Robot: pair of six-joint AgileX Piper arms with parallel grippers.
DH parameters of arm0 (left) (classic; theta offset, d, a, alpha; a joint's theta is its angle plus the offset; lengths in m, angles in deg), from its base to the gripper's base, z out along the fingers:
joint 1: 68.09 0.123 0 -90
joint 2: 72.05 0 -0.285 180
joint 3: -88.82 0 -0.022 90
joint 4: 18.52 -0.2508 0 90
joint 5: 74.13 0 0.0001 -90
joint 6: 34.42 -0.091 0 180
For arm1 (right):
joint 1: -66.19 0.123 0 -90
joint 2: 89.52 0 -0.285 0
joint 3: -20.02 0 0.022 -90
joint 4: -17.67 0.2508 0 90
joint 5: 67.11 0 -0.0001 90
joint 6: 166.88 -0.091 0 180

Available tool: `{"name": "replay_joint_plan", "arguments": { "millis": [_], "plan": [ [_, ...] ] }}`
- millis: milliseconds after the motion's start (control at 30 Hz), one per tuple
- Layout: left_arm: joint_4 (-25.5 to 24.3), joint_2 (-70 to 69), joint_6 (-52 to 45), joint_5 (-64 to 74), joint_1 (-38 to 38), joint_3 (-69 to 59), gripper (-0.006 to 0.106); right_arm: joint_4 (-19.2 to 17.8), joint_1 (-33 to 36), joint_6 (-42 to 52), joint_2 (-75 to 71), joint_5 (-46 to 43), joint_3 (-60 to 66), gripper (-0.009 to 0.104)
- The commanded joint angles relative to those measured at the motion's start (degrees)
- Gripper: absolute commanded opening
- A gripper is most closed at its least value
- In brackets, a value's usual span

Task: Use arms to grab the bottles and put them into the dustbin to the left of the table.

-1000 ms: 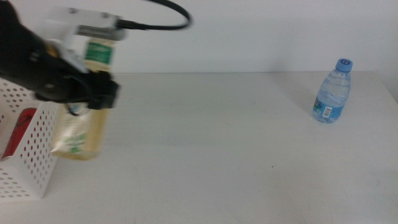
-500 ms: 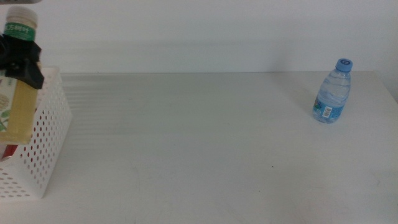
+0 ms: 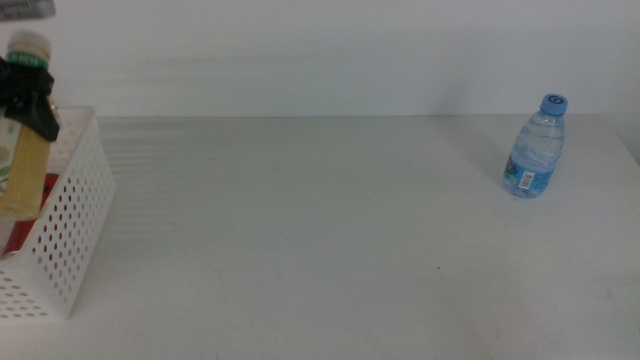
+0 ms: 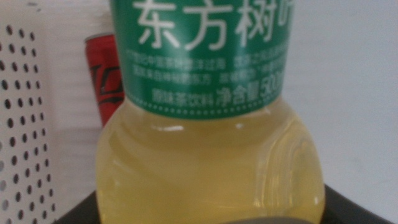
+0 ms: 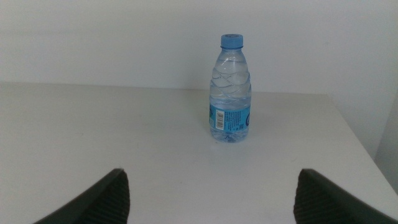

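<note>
Spanning the middle view, the matte white-grey table [image 3: 320,230] meets a plain pale wall; the left gripper [image 3: 28,95] clamps the yellow-drink bottle [image 3: 24,140] over the dustbin [image 3: 70,230] at the left edge. The left wrist view shows a red can [image 4: 107,74] behind. Facing the right gripper [image 5: 211,196], whose jaws are spread apart, the water bottle [image 5: 231,90] stands upright.

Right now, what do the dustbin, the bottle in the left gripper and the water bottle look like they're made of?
Dustbin: likely white plastic, matte, walls punched with even rows of round holes.
Held bottle: clear plastic probably, glossy; yellow drink shows through, green printed label. The left gripper is shut on it over the dustbin.
Water bottle: thin clear plastic, ribbed, blue cap and label.
</note>
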Motion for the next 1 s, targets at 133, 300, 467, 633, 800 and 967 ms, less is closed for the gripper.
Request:
{"name": "replay_joint_plan", "arguments": {
  "millis": [133, 300, 467, 633, 800, 967],
  "plan": [
    [-2.8, 1.8, 0.4, 3.4, 0.1, 2.6, -0.005, -0.4, -0.3, 0.6, -1.5, -4.4, -0.4, 0.077],
    [-3.2, 5.8, 0.4, 3.4, 0.1, 2.6, -0.005, -0.4, -0.3, 0.6, -1.5, -4.4, -0.4, 0.077],
    [-3.2, 8.8, 1.1, 3.4, 0.1, 2.5, -0.005, -0.4, -0.3, 0.6, -1.5, -4.4, -0.4, 0.077],
    [-4.5, 10.4, 1.1, 3.4, 0.1, 2.2, -0.005, -0.4, -0.3, 0.6, -1.5, -4.4, -0.4, 0.077],
    [-6.8, 10.6, 1.1, 3.4, 0.1, 2.2, -0.001, -0.4, -0.3, 0.6, -1.5, -4.4, -0.4, 0.077],
    [-7.0, 10.6, 1.1, 3.4, 0.1, 2.3, 0.002, -0.4, -0.3, 0.6, -1.5, -4.4, -0.4, 0.077]
  ]
}}
